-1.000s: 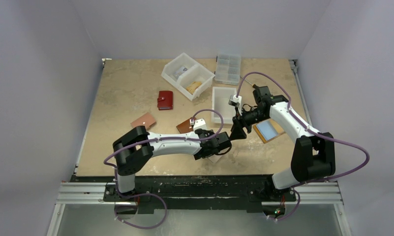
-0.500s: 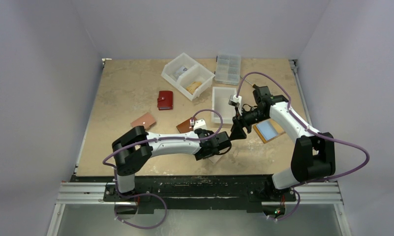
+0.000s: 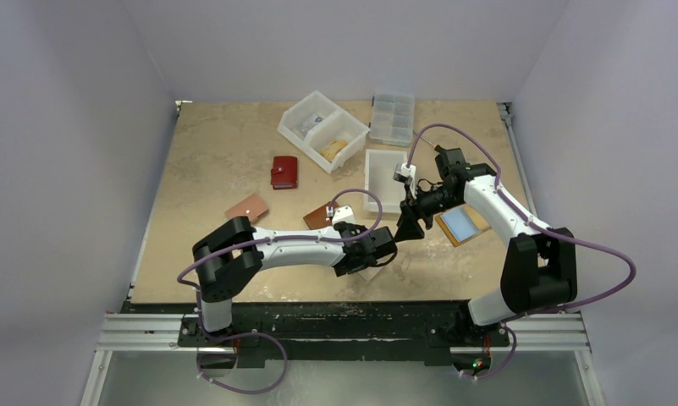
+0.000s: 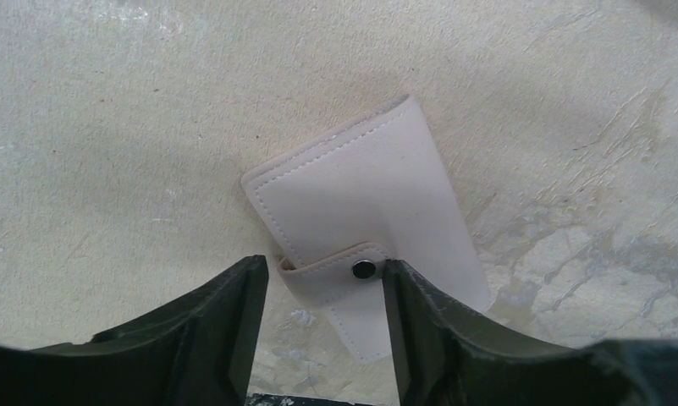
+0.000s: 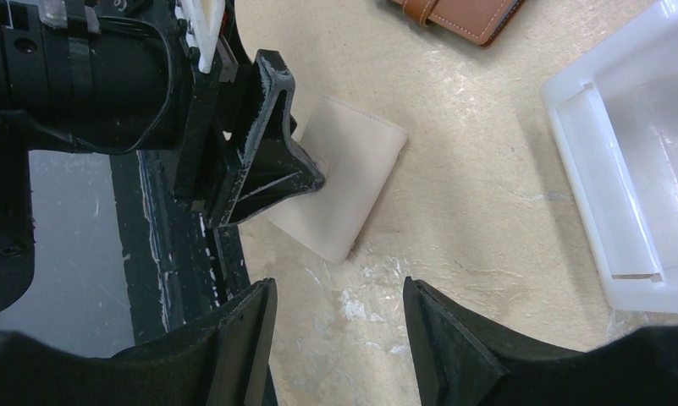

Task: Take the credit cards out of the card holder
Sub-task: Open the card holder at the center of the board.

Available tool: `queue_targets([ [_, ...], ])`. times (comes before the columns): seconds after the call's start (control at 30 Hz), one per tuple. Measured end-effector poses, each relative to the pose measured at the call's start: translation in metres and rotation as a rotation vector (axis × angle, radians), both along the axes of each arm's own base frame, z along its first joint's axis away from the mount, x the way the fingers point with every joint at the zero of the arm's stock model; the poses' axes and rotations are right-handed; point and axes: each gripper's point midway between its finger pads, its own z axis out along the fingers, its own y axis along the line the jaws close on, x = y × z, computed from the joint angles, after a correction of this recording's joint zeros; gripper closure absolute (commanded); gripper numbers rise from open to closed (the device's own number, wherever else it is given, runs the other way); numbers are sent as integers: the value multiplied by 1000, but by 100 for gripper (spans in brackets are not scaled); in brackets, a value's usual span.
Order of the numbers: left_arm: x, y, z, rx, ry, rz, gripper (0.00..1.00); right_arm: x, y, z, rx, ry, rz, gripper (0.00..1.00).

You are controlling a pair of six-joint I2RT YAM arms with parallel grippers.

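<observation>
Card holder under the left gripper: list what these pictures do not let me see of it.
Credit cards: none show; in the left wrist view the card holder is snapped shut.
Its near end: left wrist view, behind the left gripper.
Top view: holder almost wholly under that gripper.
Right wrist view: one side under a finger.

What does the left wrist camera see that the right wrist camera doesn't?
Only the left wrist view shows the snap button on the strap of the closed cream card holder. Only the right wrist view shows a brown wallet, a white bin and the open right hand. Both show the cream card holder flat on the table with the left hand at it.
</observation>
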Motion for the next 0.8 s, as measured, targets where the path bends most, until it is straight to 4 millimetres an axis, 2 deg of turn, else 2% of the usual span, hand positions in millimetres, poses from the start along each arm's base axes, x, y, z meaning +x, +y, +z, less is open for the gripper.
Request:
queue_targets([
  [0.43,10,10,-1,18,7,27,34,-2,0,0,-1,4,5,36],
  [0.8,11,3,10,-1,11,26,30,-3,0,0,0,8,7,36],
])
